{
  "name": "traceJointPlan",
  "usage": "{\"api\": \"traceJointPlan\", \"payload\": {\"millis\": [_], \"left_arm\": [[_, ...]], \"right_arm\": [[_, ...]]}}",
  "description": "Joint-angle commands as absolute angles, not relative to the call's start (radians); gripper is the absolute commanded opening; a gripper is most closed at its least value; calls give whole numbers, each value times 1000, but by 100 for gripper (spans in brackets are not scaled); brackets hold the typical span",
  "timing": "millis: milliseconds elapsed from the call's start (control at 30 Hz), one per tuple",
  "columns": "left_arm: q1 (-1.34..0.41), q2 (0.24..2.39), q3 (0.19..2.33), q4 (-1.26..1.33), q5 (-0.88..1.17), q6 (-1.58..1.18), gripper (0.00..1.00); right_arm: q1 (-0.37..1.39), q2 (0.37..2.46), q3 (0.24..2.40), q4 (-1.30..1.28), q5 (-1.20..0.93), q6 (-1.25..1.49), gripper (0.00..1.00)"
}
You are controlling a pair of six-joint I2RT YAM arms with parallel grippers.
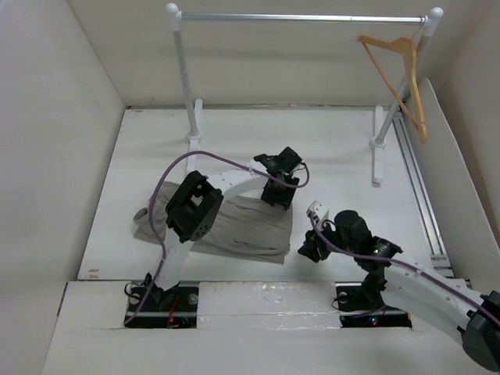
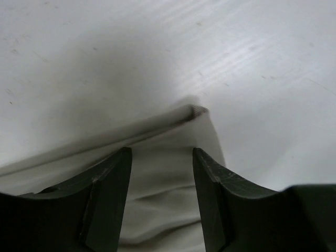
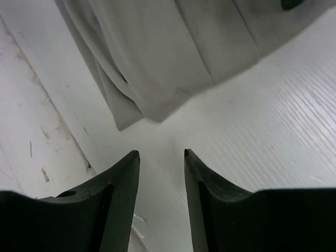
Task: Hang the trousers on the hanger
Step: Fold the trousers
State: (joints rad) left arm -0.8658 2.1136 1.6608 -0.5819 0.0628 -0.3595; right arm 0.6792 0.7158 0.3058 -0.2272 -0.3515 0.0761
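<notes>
The grey-beige trousers [image 1: 234, 226] lie folded flat on the white table, left of centre. My left gripper [image 1: 279, 195] hovers over their far right corner. In the left wrist view it [image 2: 161, 150] is open, one finger on each side of the cloth corner [image 2: 163, 173]. My right gripper [image 1: 311, 248] is just right of the trousers' near right corner. In the right wrist view it [image 3: 161, 153] is open and empty over bare table, with the cloth edge [image 3: 157, 63] ahead. The tan wooden hanger [image 1: 400, 78] hangs from the rail's right end.
A silver rail [image 1: 301, 17] on white posts [image 1: 182, 70] spans the back. White walls enclose the table left, back and right. A metal track [image 1: 422, 195] runs along the right side. A raised ledge [image 1: 258, 293] crosses the near edge.
</notes>
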Motion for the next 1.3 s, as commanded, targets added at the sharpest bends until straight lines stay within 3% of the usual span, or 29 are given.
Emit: {"api": "traceJointPlan", "payload": {"millis": [0,100,167,200,267,533,833,1267], "left_arm": [[-833,2135,1664,-584,147,-341,47],[-833,2178,1681,-606,167,-318,47],[-833,2197,1687,-600,169,-301,37],[-824,2201,1689,-597,151,-301,29],[-810,2218,1693,-588,152,-304,1],[-709,2241,1721,-549,181,-328,0],[-700,2243,1701,-528,160,-327,0],[-649,2286,1784,-543,147,-318,0]], "right_arm": [[733,729,267,47,-335,103,45],[752,797,252,184,-318,107,44],[770,883,262,222,-311,88,42],[770,918,282,227,-311,80,42],[782,981,299,247,-311,57,40],[796,1178,380,304,-265,12,34],[824,1163,379,233,-244,32,0],[919,999,371,-165,-281,72,0]]}}
